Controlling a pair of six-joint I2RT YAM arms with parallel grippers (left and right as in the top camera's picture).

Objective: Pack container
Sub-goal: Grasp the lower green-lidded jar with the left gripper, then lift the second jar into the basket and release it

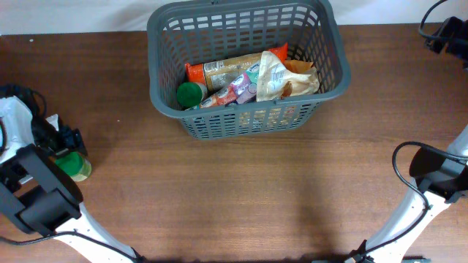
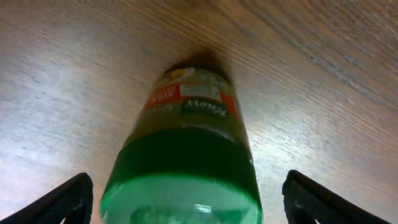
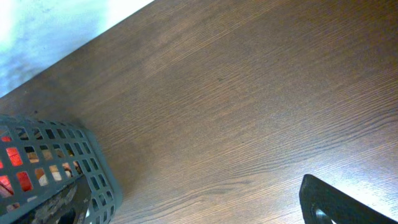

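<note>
The container [image 1: 330, 51], a dark grey slotted basket, stands at the back middle of the table. It holds an orange packet [image 1: 219, 71], a green-lidded jar [image 1: 190, 93] and other packets. A corner of the container shows in the right wrist view [image 3: 93, 163]. Another green-lidded jar [image 1: 75, 165] stands on the table at the far left. My left gripper [image 2: 186, 190] is open, with a finger on each side of this jar [image 2: 189, 124] and a gap on both sides. My right gripper [image 1: 447, 35] is at the far right back, empty; both fingers show.
The table is brown wood. Its back edge meets a white surface behind the container [image 3: 56, 37]. Black cables [image 1: 409, 157] loop near the right arm's base. A white object [image 1: 14, 117] lies by the left arm.
</note>
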